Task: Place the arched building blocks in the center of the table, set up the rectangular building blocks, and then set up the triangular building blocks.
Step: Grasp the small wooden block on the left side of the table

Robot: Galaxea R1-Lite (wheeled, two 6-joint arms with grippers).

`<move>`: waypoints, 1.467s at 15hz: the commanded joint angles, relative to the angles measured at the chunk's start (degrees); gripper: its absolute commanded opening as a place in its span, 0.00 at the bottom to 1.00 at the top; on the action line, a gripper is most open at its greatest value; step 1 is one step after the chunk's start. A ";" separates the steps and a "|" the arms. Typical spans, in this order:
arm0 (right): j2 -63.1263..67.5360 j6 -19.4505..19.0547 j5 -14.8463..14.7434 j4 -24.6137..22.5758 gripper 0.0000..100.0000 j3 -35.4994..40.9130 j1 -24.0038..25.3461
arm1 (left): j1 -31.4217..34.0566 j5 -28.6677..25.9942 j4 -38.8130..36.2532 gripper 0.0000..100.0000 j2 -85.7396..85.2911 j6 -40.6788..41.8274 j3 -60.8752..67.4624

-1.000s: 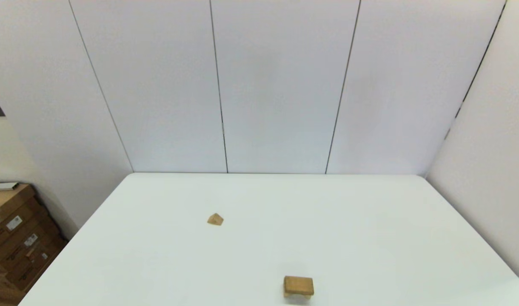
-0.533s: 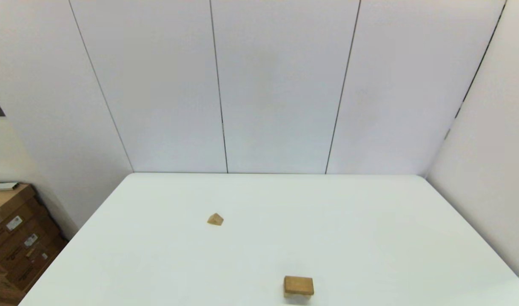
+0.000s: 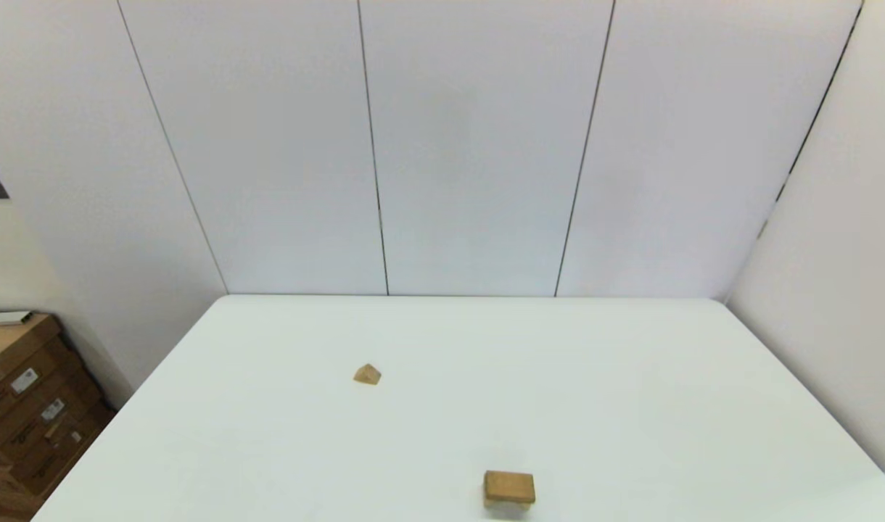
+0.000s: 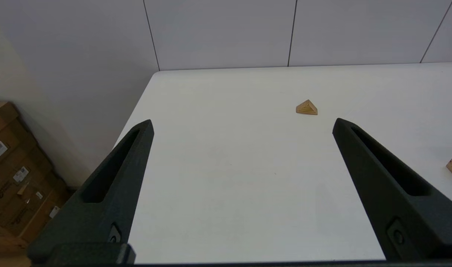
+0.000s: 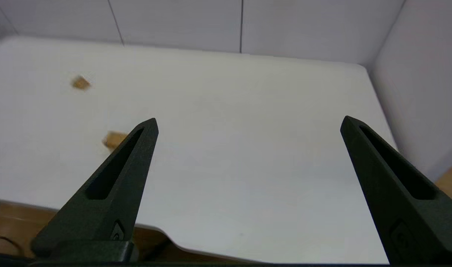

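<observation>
- Nothing on the counter (image 3: pixel 631 406) has moved since the earlier frames; both visible blocks lie where they were.
- The arched block (image 3: pixel 509 488) sits near the counter's near edge, slightly right of middle.
- The triangular block (image 3: pixel 367 374) rests farther back and to the left, well apart from it.
- The left hand (image 4: pixel 242 124) hangs released, fingers spread wide, above the counter's left part.
- The right hand (image 5: pixel 250 122) is likewise released, fingers wide, holding nothing, back over the near right edge.
</observation>
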 commanded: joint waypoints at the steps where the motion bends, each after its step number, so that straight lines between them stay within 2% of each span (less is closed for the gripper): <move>1: -8.62 -3.06 -2.39 -5.22 1.00 10.13 -0.59 | 0.01 0.00 -0.01 1.00 0.07 -0.01 0.00; 4: -8.71 -4.65 -2.83 -21.39 1.00 21.82 -0.59 | 0.01 0.00 -0.01 1.00 0.07 -0.01 0.00; 5: -8.71 -4.30 -2.83 -24.91 1.00 24.46 -0.59 | 0.01 0.00 -0.01 1.00 0.07 -0.01 0.00; 7: -8.71 -2.27 -3.01 -23.15 1.00 24.37 -0.59 | 0.01 0.00 -0.01 1.00 0.07 -0.01 0.00; 10: -8.71 0.36 -4.15 -23.06 1.00 24.37 -0.59 | 0.01 0.00 -0.01 1.00 0.07 -0.01 0.00; 16: -8.71 0.71 -4.41 -23.06 1.00 24.37 -0.59 | 0.01 0.26 -0.62 1.00 0.07 1.57 0.00; 18: -8.71 0.71 -4.41 -23.06 1.00 24.37 -0.59 | 0.01 -0.26 -1.15 1.00 1.57 1.75 -4.75; 20: -8.71 0.71 -4.41 -23.06 1.00 24.37 -0.59 | -0.17 -1.32 5.35 1.00 16.95 -0.01 -17.40; 22: -8.71 0.71 -4.41 -23.15 1.00 24.37 -0.59 | -0.26 -2.81 5.09 1.00 37.25 -8.18 -23.73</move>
